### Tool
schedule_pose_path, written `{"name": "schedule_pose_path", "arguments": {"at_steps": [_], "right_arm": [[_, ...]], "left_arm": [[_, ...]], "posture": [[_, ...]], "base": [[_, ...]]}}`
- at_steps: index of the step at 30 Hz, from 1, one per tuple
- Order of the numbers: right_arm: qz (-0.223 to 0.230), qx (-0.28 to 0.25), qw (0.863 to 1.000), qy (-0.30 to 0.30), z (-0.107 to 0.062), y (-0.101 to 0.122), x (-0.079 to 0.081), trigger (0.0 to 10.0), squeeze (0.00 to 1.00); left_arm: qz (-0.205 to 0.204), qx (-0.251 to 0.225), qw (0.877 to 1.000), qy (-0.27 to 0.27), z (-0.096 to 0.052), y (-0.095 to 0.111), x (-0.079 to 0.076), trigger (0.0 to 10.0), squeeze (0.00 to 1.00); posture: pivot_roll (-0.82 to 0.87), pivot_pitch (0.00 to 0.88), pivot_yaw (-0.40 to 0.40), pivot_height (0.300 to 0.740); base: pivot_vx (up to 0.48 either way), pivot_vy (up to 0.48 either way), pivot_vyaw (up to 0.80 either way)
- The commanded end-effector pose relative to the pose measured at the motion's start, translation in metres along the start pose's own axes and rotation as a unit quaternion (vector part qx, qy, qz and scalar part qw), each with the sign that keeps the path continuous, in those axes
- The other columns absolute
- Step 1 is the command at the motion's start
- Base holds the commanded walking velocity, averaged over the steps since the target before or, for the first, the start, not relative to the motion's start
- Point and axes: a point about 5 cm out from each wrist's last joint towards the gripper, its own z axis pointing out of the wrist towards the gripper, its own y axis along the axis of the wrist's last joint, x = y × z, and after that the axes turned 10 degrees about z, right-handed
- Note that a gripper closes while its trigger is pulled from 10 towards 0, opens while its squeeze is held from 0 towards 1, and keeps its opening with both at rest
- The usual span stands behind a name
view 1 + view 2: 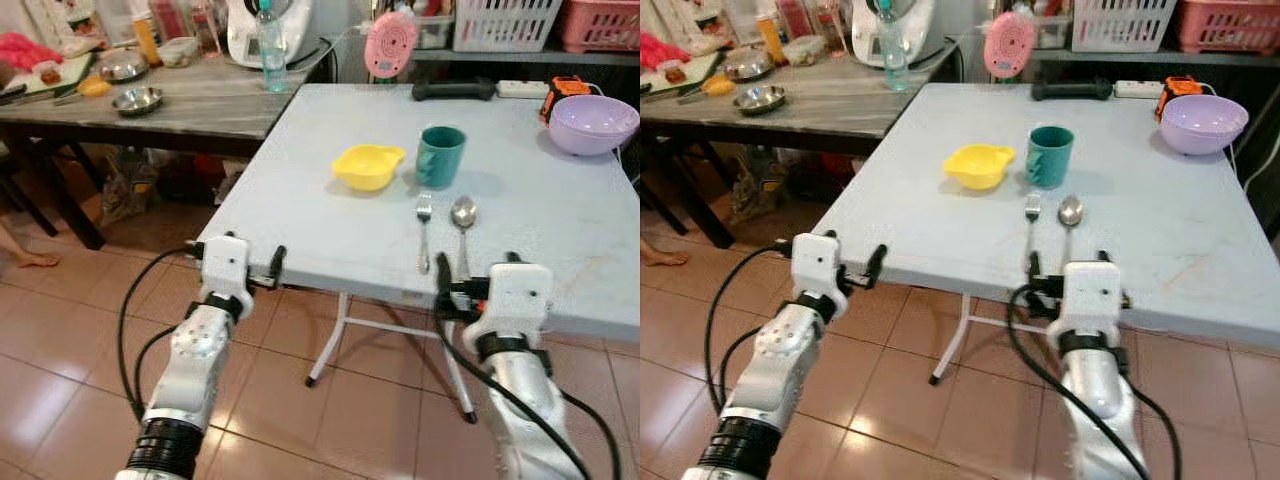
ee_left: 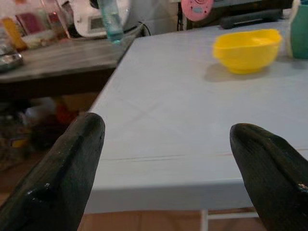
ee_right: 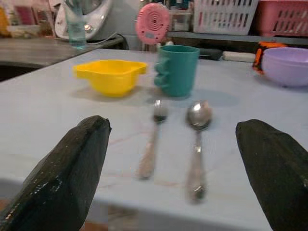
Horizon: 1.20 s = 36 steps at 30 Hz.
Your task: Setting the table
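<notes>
The robot stands at the near edge of the pale blue worktop (image 1: 300, 190) with both arms raised to it. The left gripper (image 1: 262, 270) sits at the near left edge, jaws spread wide and holding nothing, with bare surface ahead of them. The right gripper (image 1: 452, 291) hovers at the near edge just behind the handles of the fork (image 1: 423, 232) and the spoon (image 1: 464, 228), its jaws also wide apart and empty — in the right wrist view both utensils lie between its fingertips (image 3: 67, 168).

The fork and spoon lie side by side, close but apart, bowl and tines pointing away from the robot. Just beyond them stands the teal mug (image 1: 439, 156), and beside it, to the robot's left, the yellow bowl (image 1: 368, 166). A lilac bowl (image 1: 592, 123) sits well apart at the far right corner.

The risk I see is in the cutlery. Both pieces lie flat and thin on a smooth top, so jaws closing on one could skate off the handle or catch both at once. A push forward could slide them into the mug; a drag backward could carry them over the near edge onto the tiled floor (image 1: 90, 330). The worktop looks like a folding one, so a hard press down might rock it.
</notes>
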Motion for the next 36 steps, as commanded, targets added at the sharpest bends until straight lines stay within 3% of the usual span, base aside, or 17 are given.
{"name": "schedule_pose_path", "arguments": {"at_steps": [1,5,23,36], "right_arm": [[-0.005,-0.011,1.0,-0.006,0.0,0.006,-0.003,10.0,0.0],[-0.006,-0.011,1.0,-0.006,0.001,0.007,-0.004,10.0,0.0],[-0.011,-0.014,1.0,-0.01,-0.001,0.006,-0.005,10.0,0.0],[-0.015,-0.016,1.0,-0.007,0.001,0.007,-0.003,10.0,0.0]], "left_arm": [[-0.002,-0.005,1.0,-0.006,0.002,0.004,-0.004,10.0,0.0],[-0.001,-0.005,1.0,-0.006,0.002,0.004,-0.004,10.0,0.0],[-0.014,-0.038,0.998,-0.043,0.0,0.013,-0.014,10.0,0.0],[-0.015,-0.039,0.998,-0.052,-0.002,0.013,-0.016,10.0,0.0]], "posture": [[-0.21,0.051,0.114,0.74],[-0.21,0.049,0.113,0.74],[-0.21,0.044,0.125,0.74],[-0.2,0.051,0.128,0.74]], "base": [[0.0,0.398,0.0],[0.0,0.373,0.0],[0.0,0.0,0.0],[0.327,0.0,0.0]]}}
